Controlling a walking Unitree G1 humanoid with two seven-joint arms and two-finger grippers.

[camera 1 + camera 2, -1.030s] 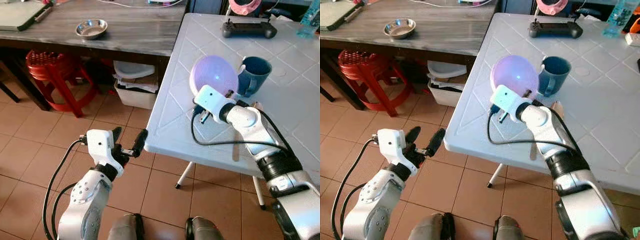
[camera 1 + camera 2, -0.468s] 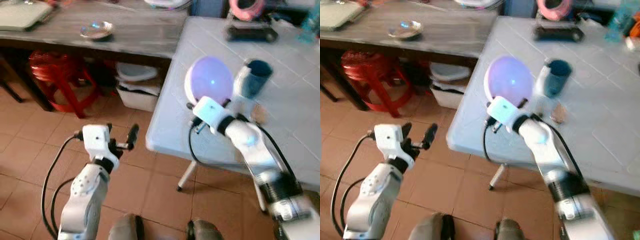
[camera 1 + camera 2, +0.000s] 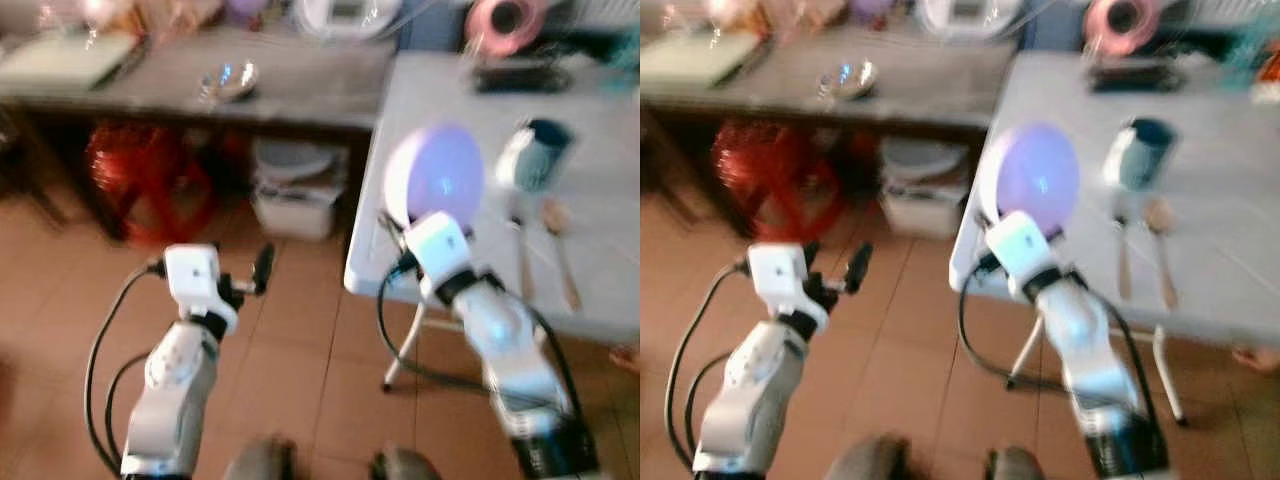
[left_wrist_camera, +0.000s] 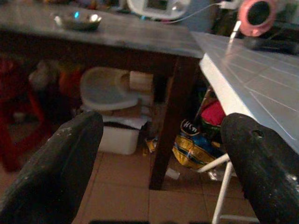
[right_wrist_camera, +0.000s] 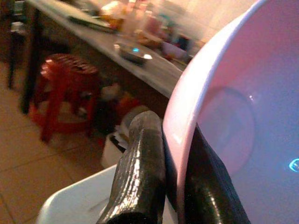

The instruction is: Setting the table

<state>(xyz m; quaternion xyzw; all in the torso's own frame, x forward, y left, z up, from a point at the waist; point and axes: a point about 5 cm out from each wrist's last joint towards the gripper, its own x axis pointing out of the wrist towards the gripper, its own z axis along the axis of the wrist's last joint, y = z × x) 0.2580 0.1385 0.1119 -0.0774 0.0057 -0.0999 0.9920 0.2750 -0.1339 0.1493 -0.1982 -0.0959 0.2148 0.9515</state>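
My right gripper (image 5: 175,186) is shut on the rim of a pale purple bowl (image 3: 437,178), one finger (image 5: 140,172) outside the rim and one inside. The bowl is tilted on edge, held up over the near left edge of the white table (image 3: 600,150). A blue mug (image 3: 540,165) stands on the table just right of the bowl. Two spoons (image 3: 1160,250) lie in front of the mug. My left gripper (image 3: 245,285) is open and holds nothing, out over the tiled floor left of the table. The head views are blurred.
A dark wooden table (image 3: 300,85) at the back left carries a small steel bowl (image 3: 228,80). Under it stand a red stool (image 3: 140,170) and a white plastic bin (image 3: 295,190). A black controller (image 3: 525,75) lies at the white table's far side.
The whole view has pulled back and blurred, so the camera has moved. My right gripper still holds the bowl, now nearer the table's edge. My left arm has shifted slightly.
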